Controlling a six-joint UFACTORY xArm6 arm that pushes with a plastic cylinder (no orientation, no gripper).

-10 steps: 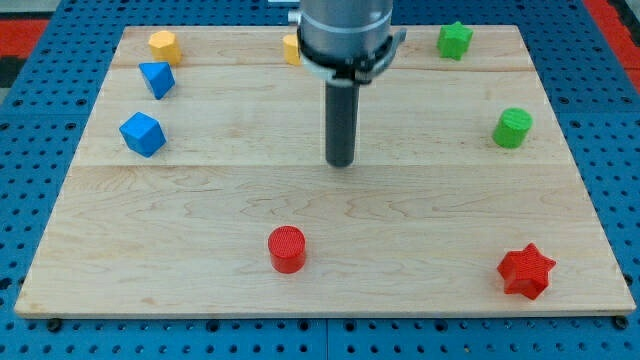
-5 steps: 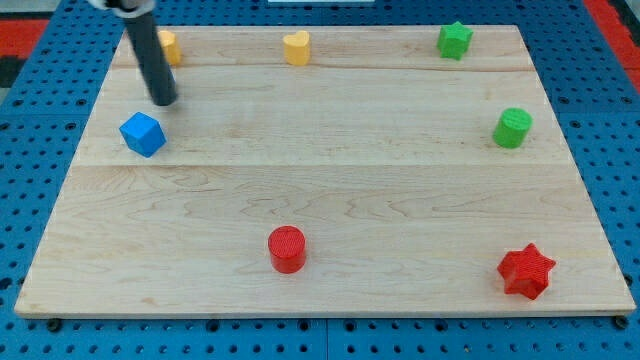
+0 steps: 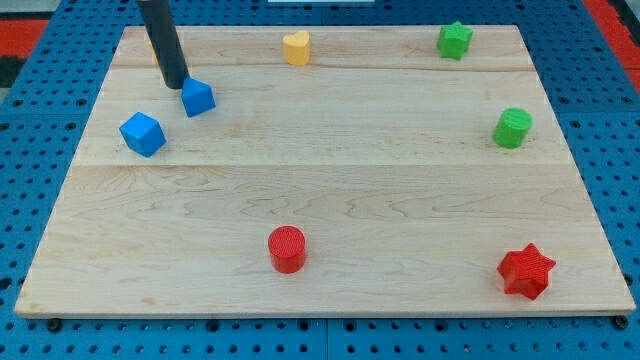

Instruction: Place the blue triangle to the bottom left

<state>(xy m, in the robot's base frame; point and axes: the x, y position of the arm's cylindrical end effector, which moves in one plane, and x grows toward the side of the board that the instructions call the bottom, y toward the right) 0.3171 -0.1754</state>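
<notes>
Barely started, by the look of it: the blue triangle sits up in the top-left region of the board, a long way from the bottom-left corner where it belongs, so nearly the whole trip is left to do. The rod's tip is planted right at the triangle's upper-left side, touching it or just about; from the tip, the block lies immediately to the view's right and a touch lower. There are no jaws on this arm to be apart or clamped, just a plain dark rod that grips nothing. I'd say that contact side is awkward: a shove from here would send the triangle right and down, not left, so the tip probably needs to come round to the block's upper-right before driving it down-left. Watch the blue cube too, sitting below and left of the tip, close to the likely path. An orange block is mostly hidden behind the rod.
</notes>
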